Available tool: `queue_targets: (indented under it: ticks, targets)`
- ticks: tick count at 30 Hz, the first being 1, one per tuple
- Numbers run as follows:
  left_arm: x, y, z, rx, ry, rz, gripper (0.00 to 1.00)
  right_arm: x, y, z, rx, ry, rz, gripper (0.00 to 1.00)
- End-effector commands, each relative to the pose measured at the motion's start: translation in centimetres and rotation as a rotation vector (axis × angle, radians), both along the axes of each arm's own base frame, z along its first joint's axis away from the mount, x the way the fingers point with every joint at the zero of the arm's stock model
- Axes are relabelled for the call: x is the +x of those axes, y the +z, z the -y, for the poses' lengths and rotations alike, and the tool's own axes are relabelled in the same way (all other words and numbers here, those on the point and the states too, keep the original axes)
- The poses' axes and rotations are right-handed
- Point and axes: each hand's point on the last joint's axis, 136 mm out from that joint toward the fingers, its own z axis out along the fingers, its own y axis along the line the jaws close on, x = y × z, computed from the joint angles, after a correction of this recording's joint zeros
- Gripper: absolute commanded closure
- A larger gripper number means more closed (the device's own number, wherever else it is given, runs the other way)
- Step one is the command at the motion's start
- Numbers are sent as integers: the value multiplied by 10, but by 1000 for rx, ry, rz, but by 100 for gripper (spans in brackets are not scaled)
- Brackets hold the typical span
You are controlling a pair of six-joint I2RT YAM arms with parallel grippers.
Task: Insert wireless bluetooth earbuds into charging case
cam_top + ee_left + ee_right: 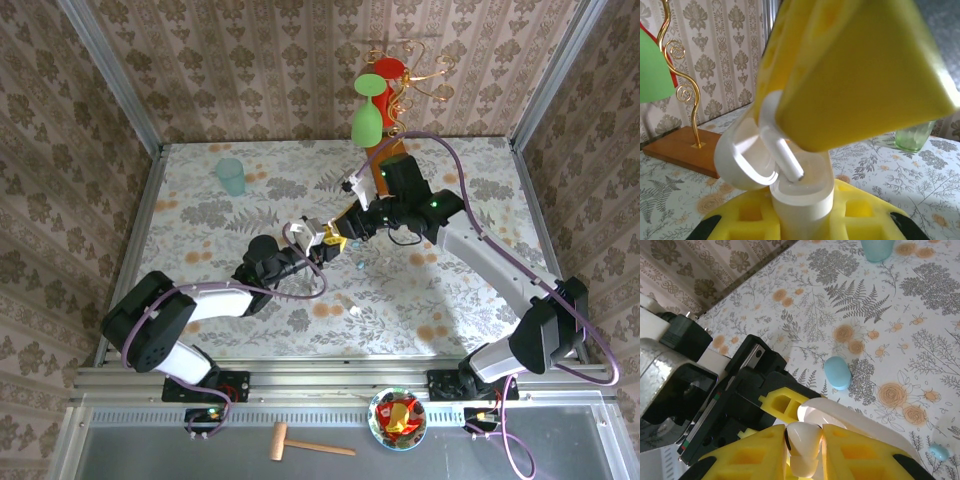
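My left gripper is shut on the white charging case, held upright with its lid swung open to the left. From above, my right gripper is shut on a white earbud. The earbud's stem points down into the case's open top and touches the inside. In the top view both grippers meet above the middle of the table. A pale blue earbud lies on the table, and a white earbud lies nearer the front.
A blue rounded case lies on the table just beyond the grippers. At the back stands a gold wire stand on a wooden base with a green and a red glass. A green cup sits back left.
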Motion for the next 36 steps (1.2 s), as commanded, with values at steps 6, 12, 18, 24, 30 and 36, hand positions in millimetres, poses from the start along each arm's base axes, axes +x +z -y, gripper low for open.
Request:
queue_targets:
  ticks: [6, 12, 18, 24, 30, 36]
  targets:
    - [4, 31, 4, -75, 15, 10, 100, -1, -12, -4, 7, 18, -24, 77]
    - [5, 35, 3, -93, 29, 4, 100, 3, -11, -8, 47, 14, -9, 78]
    - [5, 38, 3, -101, 34, 2, 100, 5, -11, -7, 60, -4, 10, 78]
    - [5, 40, 3, -113, 37, -12, 100, 7, -2, -7, 118, -20, 66, 78]
    - [6, 44, 4, -127, 40, -30, 100, 12, 10, -7, 214, -65, 137, 77]
    - [11, 48, 3, -138, 62, -80, 100, 13, 18, -3, 264, -85, 178, 78]
